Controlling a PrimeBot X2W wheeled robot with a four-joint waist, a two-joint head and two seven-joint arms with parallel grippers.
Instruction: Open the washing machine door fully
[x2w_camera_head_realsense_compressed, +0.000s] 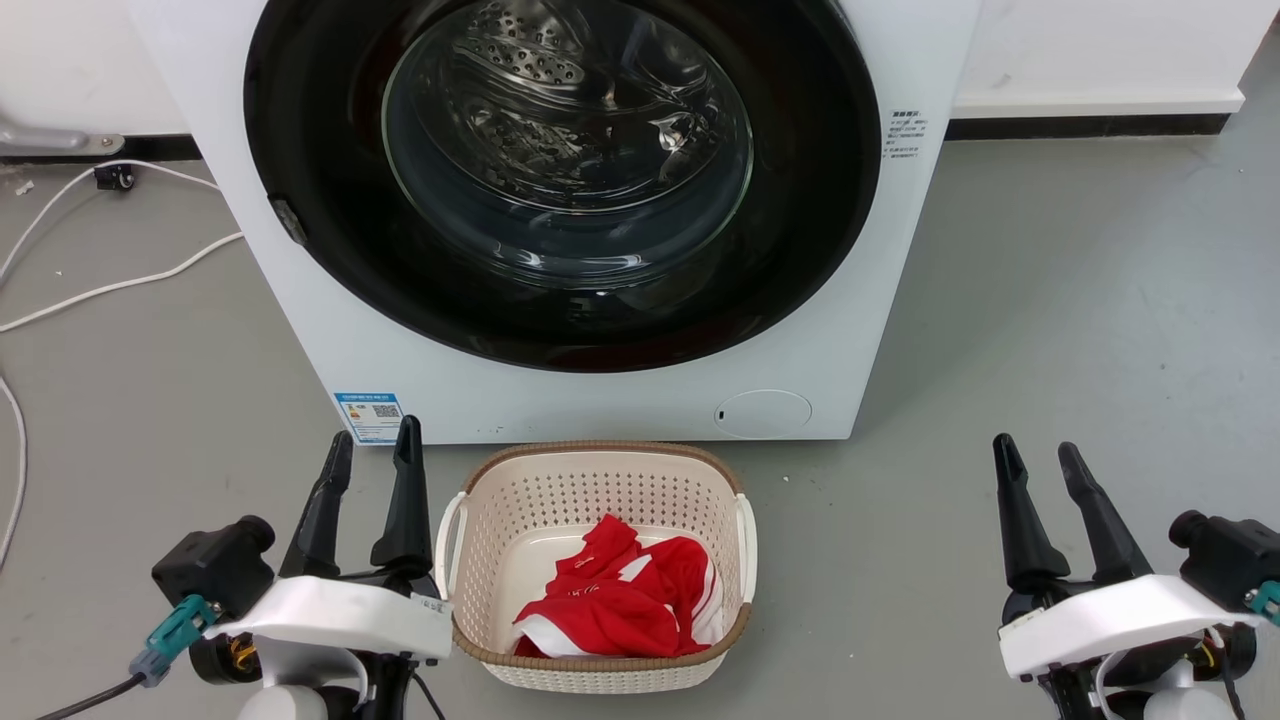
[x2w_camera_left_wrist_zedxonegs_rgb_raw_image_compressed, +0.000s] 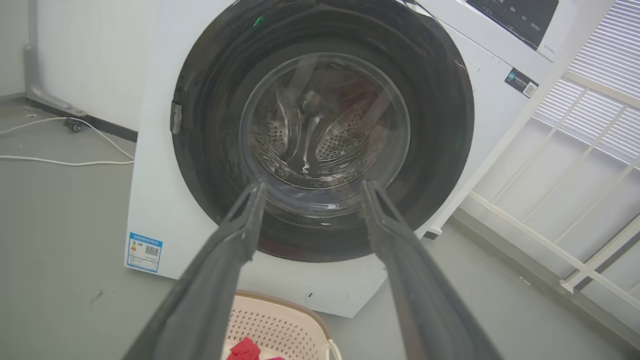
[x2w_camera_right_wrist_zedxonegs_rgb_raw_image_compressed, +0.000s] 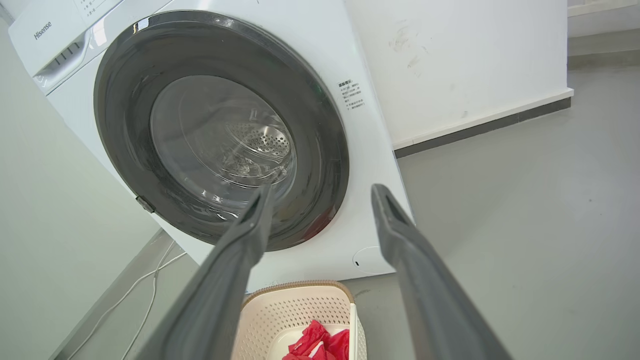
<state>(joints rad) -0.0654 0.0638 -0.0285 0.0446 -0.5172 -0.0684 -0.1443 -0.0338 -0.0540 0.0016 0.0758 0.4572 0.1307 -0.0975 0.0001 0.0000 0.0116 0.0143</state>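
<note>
Grey floor (x2w_camera_head_realsense_compressed: 1050, 300); washing machine door (x2w_camera_head_realsense_compressed: 800, 250) looked shut, flush on washing machine (x2w_camera_head_realsense_compressed: 560, 405), upper centre of frame. Your left gripper (x2w_camera_head_realsense_compressed: 375, 435) and right gripper (x2w_camera_head_realsense_compressed: 1034, 448): fingers spread, empty, lower corners. Whole opening remained.

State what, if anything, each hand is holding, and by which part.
Nothing is held. The left hand and the right hand are both open and empty, well short of the shut washing machine door.
</note>
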